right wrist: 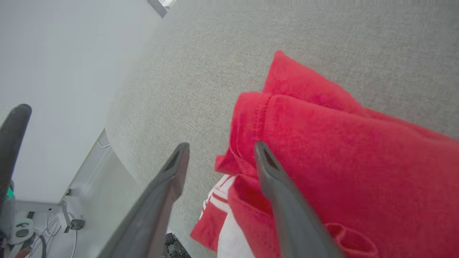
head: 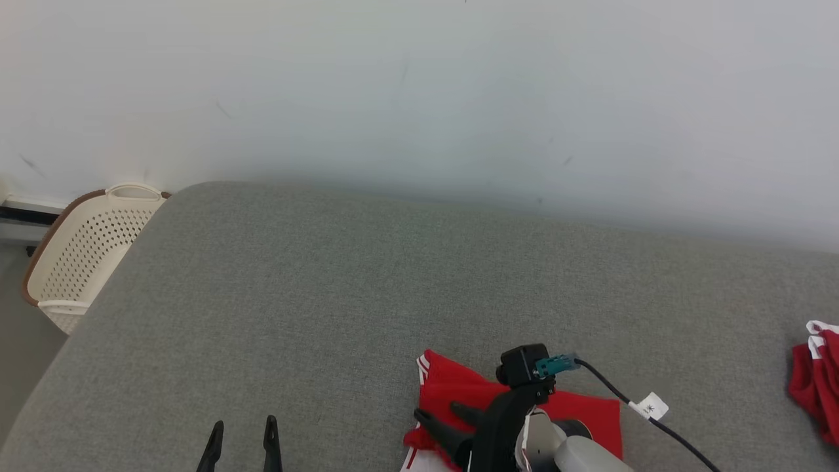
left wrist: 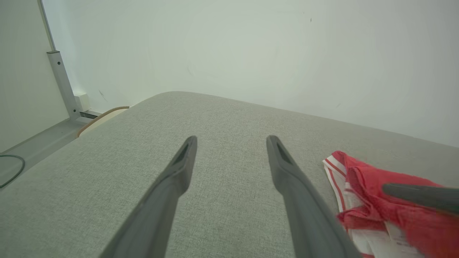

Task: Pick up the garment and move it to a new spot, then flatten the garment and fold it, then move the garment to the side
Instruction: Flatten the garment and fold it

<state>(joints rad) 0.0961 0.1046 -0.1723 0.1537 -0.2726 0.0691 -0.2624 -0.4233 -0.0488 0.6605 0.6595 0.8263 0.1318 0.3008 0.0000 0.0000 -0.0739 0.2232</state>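
Jaws on both arms stand apart, holding nothing; the red garment [head: 459, 387] lies bunched at the near edge of the grey cushioned surface [head: 328, 295], directly beneath the right jaws (left jaws hover apart, to its left), so the right arm is nearer

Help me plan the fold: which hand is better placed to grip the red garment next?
Right, likely. The right hand hangs open over the red garment; the left hand is open over bare grey cushion, apart from it.
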